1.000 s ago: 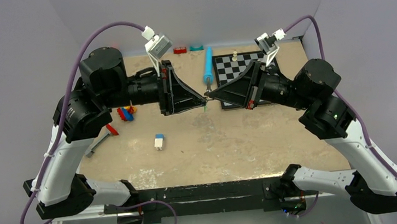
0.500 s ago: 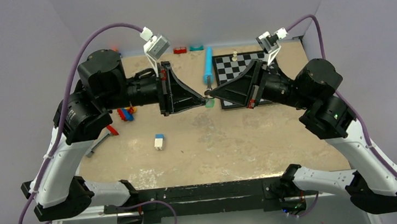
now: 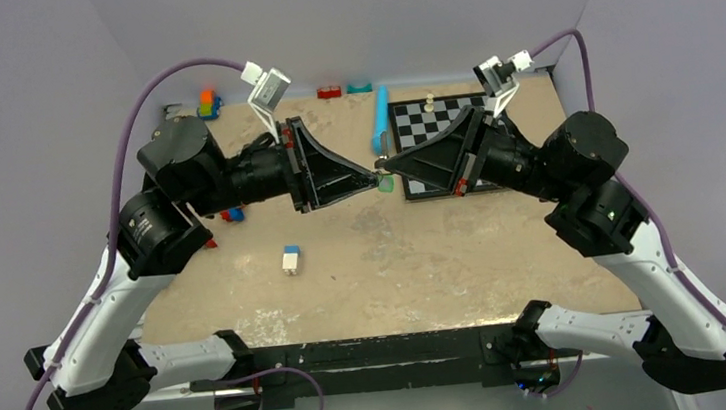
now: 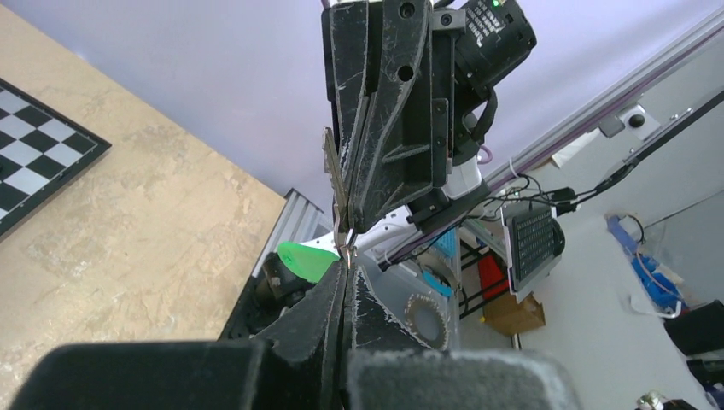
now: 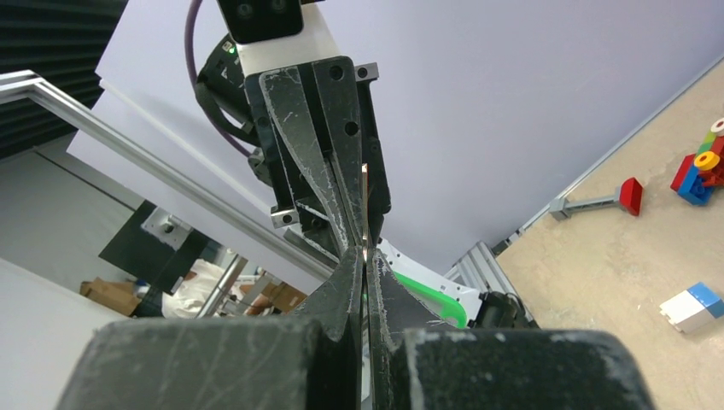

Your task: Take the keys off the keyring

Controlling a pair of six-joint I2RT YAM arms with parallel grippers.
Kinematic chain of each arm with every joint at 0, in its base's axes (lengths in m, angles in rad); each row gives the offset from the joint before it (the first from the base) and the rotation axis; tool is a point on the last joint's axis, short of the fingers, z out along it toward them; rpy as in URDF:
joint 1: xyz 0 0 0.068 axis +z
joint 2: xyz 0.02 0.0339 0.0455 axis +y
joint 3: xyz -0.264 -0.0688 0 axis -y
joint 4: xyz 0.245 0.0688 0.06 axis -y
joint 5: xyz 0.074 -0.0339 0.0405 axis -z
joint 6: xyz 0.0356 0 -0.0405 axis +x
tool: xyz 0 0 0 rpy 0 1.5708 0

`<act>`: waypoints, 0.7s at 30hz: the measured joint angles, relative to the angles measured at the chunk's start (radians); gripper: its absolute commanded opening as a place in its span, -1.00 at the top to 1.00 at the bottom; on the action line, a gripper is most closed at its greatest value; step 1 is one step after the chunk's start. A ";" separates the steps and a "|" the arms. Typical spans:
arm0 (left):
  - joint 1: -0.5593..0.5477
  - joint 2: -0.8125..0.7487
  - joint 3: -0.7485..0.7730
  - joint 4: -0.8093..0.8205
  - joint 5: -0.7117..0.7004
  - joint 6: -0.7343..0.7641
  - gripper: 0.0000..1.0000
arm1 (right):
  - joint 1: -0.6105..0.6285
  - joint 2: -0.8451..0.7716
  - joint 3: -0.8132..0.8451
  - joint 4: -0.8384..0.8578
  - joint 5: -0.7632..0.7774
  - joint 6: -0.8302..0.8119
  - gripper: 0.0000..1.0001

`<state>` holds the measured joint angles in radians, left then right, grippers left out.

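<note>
My two grippers meet tip to tip above the middle of the table. The left gripper (image 3: 373, 177) is shut, and in its wrist view its tips (image 4: 346, 258) pinch a thin wire keyring (image 4: 346, 246). The right gripper (image 3: 384, 169) is shut too and holds the same small bunch from the other side (image 5: 365, 254). The keys (image 3: 386, 185) show as a bright green flat piece just beside the tips, also seen in the left wrist view (image 4: 306, 259) and the right wrist view (image 5: 435, 292). A pale silvery blade (image 4: 333, 171) runs along the right gripper's fingers.
A chessboard (image 3: 432, 123) with a white pawn (image 3: 428, 100) lies at the back right, and a blue cylinder (image 3: 381, 118) is beside it. A blue-and-white block (image 3: 291, 260) sits front left of centre. Coloured bricks (image 3: 209, 104) and small red and teal bricks (image 3: 330, 92) line the back edge.
The left gripper has barely moved, but its wrist has turned. The green piece still hangs just in front of the tips, its flat side now turned up. The tips stay together.
</note>
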<state>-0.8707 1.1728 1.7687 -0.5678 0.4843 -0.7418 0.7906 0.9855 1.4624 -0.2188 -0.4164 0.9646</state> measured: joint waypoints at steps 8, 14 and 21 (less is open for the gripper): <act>0.000 -0.060 -0.134 0.150 -0.055 -0.101 1.00 | -0.001 -0.006 -0.016 0.024 0.018 0.012 1.00; -0.001 -0.097 -0.222 0.251 -0.097 -0.181 1.00 | -0.002 -0.006 -0.021 0.025 0.034 0.013 1.00; -0.002 -0.117 -0.280 0.339 -0.118 -0.243 1.00 | -0.002 -0.006 -0.023 0.043 0.041 0.016 1.00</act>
<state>-0.8730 1.0557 1.4883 -0.2287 0.3660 -0.9848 0.7887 0.9794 1.4395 -0.1761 -0.3756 0.9810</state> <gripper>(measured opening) 0.014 0.010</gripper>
